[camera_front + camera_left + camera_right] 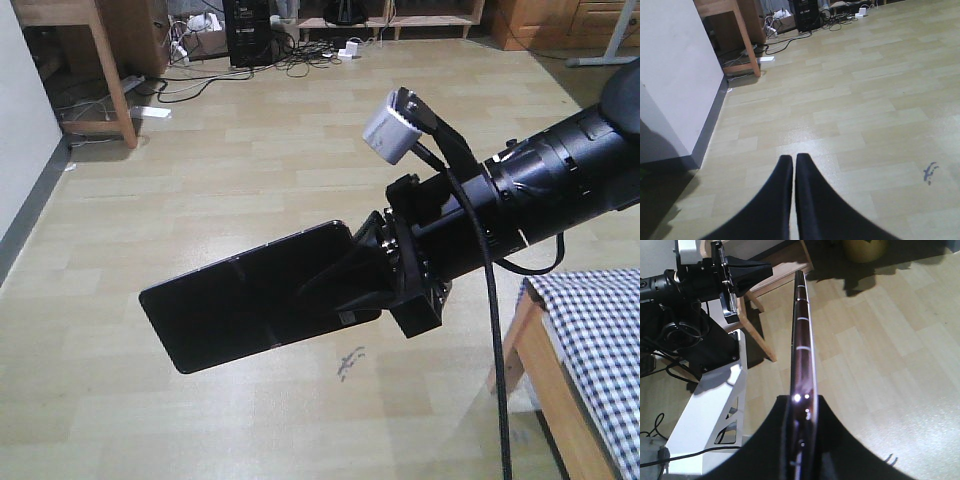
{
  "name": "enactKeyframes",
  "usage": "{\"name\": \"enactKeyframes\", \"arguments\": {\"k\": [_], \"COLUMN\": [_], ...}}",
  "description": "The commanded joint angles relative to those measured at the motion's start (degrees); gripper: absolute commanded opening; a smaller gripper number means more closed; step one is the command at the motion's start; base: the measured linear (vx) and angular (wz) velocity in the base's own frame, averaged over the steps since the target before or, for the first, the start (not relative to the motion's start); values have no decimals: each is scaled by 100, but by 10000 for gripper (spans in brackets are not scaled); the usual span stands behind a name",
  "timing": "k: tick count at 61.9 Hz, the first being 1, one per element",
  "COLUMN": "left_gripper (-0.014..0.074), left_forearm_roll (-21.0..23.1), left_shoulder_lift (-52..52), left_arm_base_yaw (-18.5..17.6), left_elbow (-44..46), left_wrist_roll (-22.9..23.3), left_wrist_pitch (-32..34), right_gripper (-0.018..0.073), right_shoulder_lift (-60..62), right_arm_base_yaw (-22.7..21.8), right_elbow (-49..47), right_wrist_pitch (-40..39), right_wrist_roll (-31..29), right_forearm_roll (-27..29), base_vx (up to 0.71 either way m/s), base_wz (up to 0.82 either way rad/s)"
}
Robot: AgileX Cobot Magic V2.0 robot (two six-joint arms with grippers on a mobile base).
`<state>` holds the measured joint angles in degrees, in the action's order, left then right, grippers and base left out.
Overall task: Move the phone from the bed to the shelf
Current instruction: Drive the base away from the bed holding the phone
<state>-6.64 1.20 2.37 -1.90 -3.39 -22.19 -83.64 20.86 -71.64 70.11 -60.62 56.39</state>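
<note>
My right gripper (pixel 345 285) is shut on one end of the phone (pixel 240 300), a thin black slab with a glossy screen. It holds the phone out over the wooden floor, tilted down to the left. In the right wrist view the phone (pixel 802 340) shows edge-on with a pinkish rim, clamped between the black fingers of the right gripper (pixel 802 399). The bed (pixel 600 320), with its check sheet and light wooden frame, shows only as a corner at the lower right, behind the arm. My left gripper (pixel 793 157) is shut on nothing above the floor. The shelf is along the far wall.
A wooden table leg (pixel 110 80), a black computer tower (pixel 250 30) and tangled cables (pixel 300 55) stand along the far side. A white wall corner (pixel 675 75) lies to the left. The robot's white base frame (pixel 710 405) and left arm (pixel 700 275) are close beside the phone.
</note>
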Motion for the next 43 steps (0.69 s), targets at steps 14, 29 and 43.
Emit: {"name": "enactKeyframes", "arguments": {"k": [14, 29, 43], "left_gripper": [1, 1, 1], "left_forearm_roll": [3, 3, 3], "left_shoulder_lift": [43, 43, 43], "left_arm_base_yaw": [4, 4, 4], "left_elbow": [-26, -26, -26], "left_wrist_roll": [0, 0, 0], "left_wrist_pitch": [410, 410, 410], "right_gripper": [-1, -2, -2], "right_shoulder_lift": [207, 207, 207], "right_arm_base_yaw": [-8, -8, -8], "right_elbow": [-149, -149, -149], "right_wrist_pitch": [363, 363, 363], "right_wrist_roll": [-2, -2, -2], "right_forearm_roll": [432, 432, 432], "base_vx": [43, 45, 45], "base_wz": [-1, -4, -5]}}
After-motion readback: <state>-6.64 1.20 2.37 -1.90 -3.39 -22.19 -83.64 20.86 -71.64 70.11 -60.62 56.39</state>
